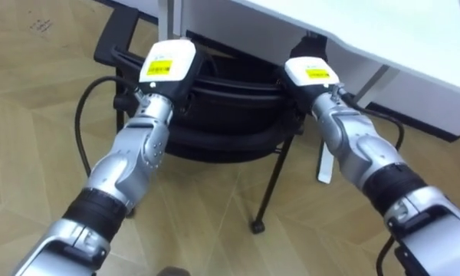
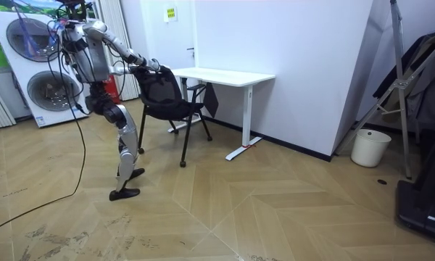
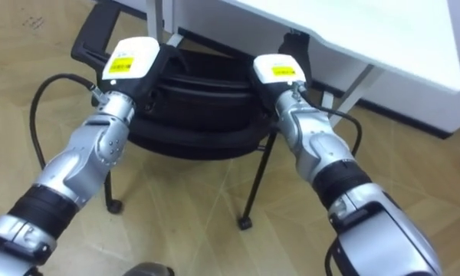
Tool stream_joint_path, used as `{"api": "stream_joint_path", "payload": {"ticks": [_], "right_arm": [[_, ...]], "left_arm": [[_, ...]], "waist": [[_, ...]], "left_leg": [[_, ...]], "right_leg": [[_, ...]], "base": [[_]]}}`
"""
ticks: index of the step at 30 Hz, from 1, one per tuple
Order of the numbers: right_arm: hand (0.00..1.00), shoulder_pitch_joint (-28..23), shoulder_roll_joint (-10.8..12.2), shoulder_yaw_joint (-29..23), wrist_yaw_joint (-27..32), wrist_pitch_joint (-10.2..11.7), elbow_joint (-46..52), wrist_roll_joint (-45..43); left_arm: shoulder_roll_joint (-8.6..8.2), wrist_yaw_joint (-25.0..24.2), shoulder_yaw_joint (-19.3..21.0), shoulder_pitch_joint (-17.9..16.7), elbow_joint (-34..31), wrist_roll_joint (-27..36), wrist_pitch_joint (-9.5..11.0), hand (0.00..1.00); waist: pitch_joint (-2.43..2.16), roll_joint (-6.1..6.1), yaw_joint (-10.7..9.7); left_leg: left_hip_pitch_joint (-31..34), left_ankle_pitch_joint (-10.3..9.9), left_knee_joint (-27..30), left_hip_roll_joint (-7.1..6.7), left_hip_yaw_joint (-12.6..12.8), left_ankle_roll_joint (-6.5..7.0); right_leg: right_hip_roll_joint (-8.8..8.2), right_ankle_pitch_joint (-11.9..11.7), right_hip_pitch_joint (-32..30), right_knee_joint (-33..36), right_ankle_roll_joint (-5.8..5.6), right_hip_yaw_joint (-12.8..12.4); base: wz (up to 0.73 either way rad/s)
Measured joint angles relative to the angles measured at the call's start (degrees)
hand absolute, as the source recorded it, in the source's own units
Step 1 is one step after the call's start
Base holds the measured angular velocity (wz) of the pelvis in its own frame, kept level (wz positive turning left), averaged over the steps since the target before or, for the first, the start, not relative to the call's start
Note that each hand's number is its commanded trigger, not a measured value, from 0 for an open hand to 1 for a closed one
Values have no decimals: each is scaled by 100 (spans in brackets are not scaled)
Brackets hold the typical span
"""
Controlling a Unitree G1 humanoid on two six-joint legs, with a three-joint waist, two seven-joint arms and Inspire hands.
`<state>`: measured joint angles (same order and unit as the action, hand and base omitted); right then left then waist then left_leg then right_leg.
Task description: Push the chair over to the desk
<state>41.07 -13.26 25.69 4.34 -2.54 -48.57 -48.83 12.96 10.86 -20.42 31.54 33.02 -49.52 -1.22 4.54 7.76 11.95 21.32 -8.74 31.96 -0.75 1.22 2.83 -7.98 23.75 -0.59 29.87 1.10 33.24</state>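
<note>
The left hand (image 1: pixel 167 65) and right hand (image 1: pixel 313 73) are sitting on the backrest of the black chair (image 1: pixel 230 115), which is standing at the white bench (image 1: pixel 414 38); I cannot tell their grip, and pushing evenly is likely keeping it straight.

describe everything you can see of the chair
The chair is black, with a curved, mesh-looking backrest, an armrest and thin dark metal legs. It stands upright on the wooden floor, its seat facing the white desk. The robot's left hand and right hand both rest on the top of its backrest, one near each end.
</note>
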Motion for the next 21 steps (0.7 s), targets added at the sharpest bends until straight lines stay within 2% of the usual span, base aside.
{"api": "stream_joint_path", "payload": {"ticks": [1,2,4,8,12,15,16,18,21], "right_arm": [[100,5,-1,-85,80,7,29,-12],[100,3,-9,-89,79,12,33,-82],[100,1,-39,-63,136,222,34,-342],[100,-2,-45,-60,294,323,31,-344],[100,-1,-51,-68,490,377,-8,-354],[100,-17,-49,-186,473,449,-21,-489],[100,-53,-50,-237,475,466,-20,-532],[100,-67,-67,-280,480,512,-6,-599],[100,-68,-85,-281,482,578,13,-681]], "left_arm": [[-28,-41,2,0,-18,38,4,100],[-42,-57,2,0,-16,53,5,100],[-16,-128,76,1,-35,50,14,100],[66,-190,109,36,-51,103,61,100],[50,-254,146,69,-45,183,37,100],[63,-255,144,78,-32,181,48,100],[16,-261,143,77,0,184,37,100],[-26,-260,151,73,6,197,30,100],[-1,-280,152,78,5,260,39,100]], "waist": [[-4,-96,-7],[-11,-133,-8],[-25,-160,-60],[-40,-207,-209],[-55,-271,-237],[-41,-318,-431],[-51,-354,-466],[-52,-382,-470],[-71,-422,-555]], "left_leg": [[23,-10,23,0,5,23],[27,-19,35,-2,10,37],[49,-32,50,-8,35,56],[145,-67,150,6,90,108],[153,-147,175,-9,331,231],[143,-227,271,-86,347,342],[124,-273,308,-109,397,396],[103,-339,342,-123,529,468],[100,-426,352,-184,658,542]], "right_leg": [[-1,-7,-23,4,-13,-10],[-6,-8,-23,10,-16,-16],[-26,-2,-40,35,-26,-17],[-44,5,-87,102,-34,-32],[-187,55,-262,336,-116,-309],[-284,69,-279,567,-159,-437],[-316,64,-335,697,-185,-630],[-397,56,-457,906,-225,-829],[-507,51,-574,1089,-328,-945]], "base": [[0],[0],[0],[7],[-14],[7],[0],[-20],[-17]]}}
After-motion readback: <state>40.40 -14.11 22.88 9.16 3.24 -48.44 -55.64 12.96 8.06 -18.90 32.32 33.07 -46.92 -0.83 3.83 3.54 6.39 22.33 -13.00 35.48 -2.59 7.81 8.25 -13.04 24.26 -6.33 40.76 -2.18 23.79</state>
